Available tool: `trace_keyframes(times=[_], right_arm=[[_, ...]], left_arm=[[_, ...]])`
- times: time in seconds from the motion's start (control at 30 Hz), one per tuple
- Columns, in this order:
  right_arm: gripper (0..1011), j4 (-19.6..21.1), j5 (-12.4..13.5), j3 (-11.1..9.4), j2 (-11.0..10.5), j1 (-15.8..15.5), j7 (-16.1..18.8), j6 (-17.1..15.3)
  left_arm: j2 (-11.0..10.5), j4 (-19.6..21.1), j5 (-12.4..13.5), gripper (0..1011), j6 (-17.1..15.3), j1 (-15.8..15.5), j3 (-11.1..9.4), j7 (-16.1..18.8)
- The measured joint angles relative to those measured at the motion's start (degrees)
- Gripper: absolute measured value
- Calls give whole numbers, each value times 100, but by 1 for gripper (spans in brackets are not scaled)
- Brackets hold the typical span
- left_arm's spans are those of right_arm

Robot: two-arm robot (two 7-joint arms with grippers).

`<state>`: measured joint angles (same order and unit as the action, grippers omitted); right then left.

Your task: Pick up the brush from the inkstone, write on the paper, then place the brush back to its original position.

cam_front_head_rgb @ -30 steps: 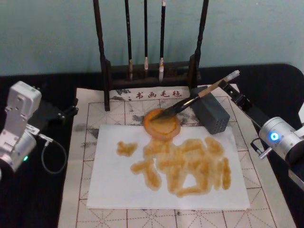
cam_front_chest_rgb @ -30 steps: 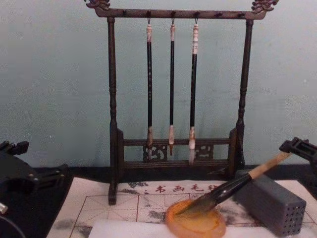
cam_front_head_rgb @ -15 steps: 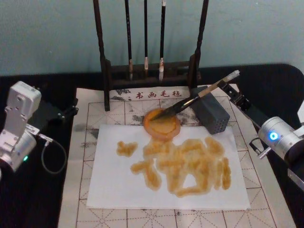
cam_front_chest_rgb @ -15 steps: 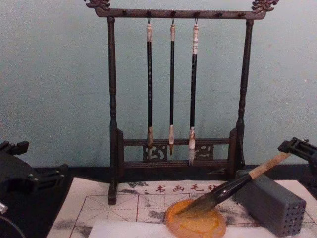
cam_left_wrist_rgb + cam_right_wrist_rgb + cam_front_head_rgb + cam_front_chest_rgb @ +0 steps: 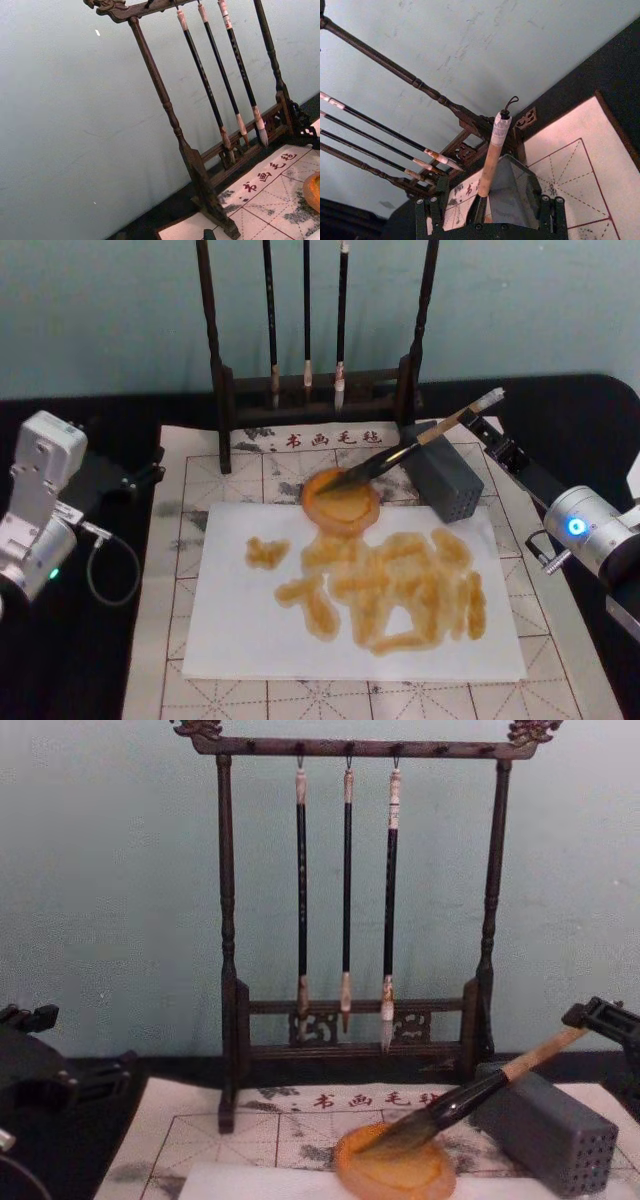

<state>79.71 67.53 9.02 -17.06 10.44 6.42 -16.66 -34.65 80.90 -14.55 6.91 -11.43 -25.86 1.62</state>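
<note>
Right hand (image 5: 495,443) hovering open right of centre; thick tan-handled calligraphy brush (image 5: 410,448) lying just up-left, long axis slanting down-left into round orange translucent inkstone (image 5: 315,502); left hand (image 5: 145,475) sitting far left.

Left arm (image 5: 35,515) white, green light, looped cable (image 5: 100,565); right arm (image 5: 590,530) silver, blue light.

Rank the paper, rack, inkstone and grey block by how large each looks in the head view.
1. Paper, clearly the largest.
2. Rack, though the frame cuts off its top.
3. Grey block.
4. Inkstone.
</note>
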Motion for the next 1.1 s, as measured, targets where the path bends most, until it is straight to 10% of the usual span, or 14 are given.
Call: trace_keyframes(times=[1.1], right_arm=[[1000, -615, 363, 367, -7, 571, -61, 129]], left_arm=[[0, 0, 0, 1001, 0, 0, 0, 0]])
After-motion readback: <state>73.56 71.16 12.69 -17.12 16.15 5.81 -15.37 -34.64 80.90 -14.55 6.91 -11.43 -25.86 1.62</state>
